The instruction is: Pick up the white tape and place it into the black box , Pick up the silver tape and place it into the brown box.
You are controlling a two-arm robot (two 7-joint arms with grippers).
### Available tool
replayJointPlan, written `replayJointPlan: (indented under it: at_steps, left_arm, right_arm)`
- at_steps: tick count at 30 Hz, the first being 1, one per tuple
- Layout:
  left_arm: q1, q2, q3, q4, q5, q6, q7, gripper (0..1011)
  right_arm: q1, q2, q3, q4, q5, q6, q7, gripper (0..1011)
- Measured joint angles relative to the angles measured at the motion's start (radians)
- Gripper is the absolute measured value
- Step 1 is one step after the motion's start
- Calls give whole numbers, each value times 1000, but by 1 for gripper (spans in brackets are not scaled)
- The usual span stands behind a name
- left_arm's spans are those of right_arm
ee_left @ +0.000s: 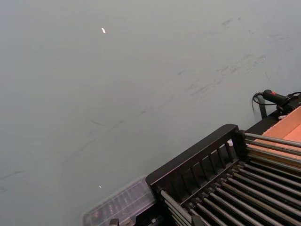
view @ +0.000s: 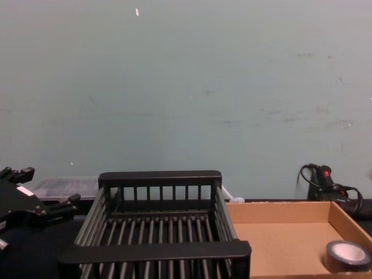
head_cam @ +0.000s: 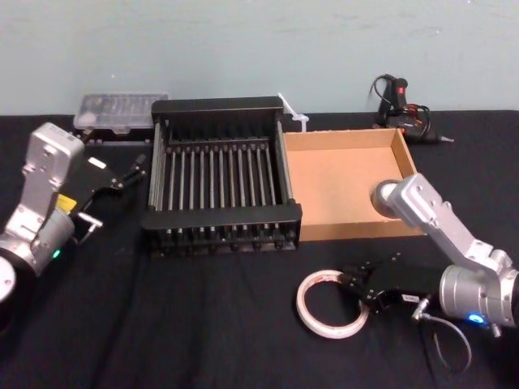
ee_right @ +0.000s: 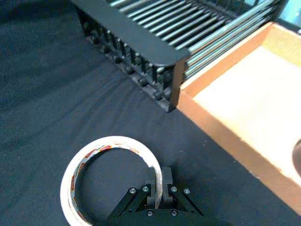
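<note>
Head view: the right arm comes in from the lower right of the frame, its silver forearm sloping down from beside the brown box [head_cam: 345, 139] to a bulky wrist, then bending back towards the centre. The right gripper [head_cam: 350, 284] lies low and nearly flat over the black bench [head_cam: 203, 324]. It reaches the white tape [head_cam: 312, 285] at the ring's right side, in the lower middle of the frame.

From the right wrist view, the right gripper [ee_right: 158, 179] has its two fingers pressed close on the ring's wall, one inside the hollow and one outside, pinching the white tape [ee_right: 115, 140]. The roll looks to be held up off the cloth, well in front of the black box [ee_right: 141, 44].

The left arm stands at the left edge of the head view, elbow up, wrist turned towards the black box [head_cam: 219, 217]. Its left gripper [head_cam: 134, 172] hangs just beside the basket's left wall with its fingers spread, holding nothing.

In the chest view the silver tape [view: 347, 256] sits upright on its flat side in the lower right corner, inside the brown box [view: 279, 210]. The two boxes stand side by side, touching.

A clear plastic case [head_cam: 122, 109] lies at the upper left.
</note>
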State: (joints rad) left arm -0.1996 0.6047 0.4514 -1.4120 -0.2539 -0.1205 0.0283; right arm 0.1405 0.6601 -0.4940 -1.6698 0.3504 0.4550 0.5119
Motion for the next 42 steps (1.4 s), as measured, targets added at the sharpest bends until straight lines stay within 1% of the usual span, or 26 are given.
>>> replayJointPlan:
  at_steps: [3,7,15,19,25,30,36,39,42]
  left_arm:
    - [0,0,0,0,0,0,0,1001]
    - [0,0,0,0,0,0,0,1001]
    - [0,0,0,0,0,0,0,1001]
    - [0,0,0,0,0,0,0,1001]
    - [0,0,0,0,0,0,0,1001]
    - [0,0,0,0,0,0,0,1002]
    - [0,0,0,0,0,0,0,1002]
    - [0,0,0,0,0,0,0,1001]
    - [0,0,0,0,0,0,0,1001]
  right_arm:
    - [-4,3,12,-8,9,-1,-7,93]
    - [-7,8,38,-20,26,-5,-23,93]
    - [-5,13,78,-25,44,-11,-54,93]
    - [4,7,102,-18,52,-9,-78,93]
    - [24,-9,123,-3,60,1,-101,93]
    - [55,-26,128,13,54,8,-118,93]
    - [93,-49,119,34,37,16,-125,94]
    - [118,-66,115,51,34,18,-122,93]
    - [154,-90,106,79,33,18,-114,93]
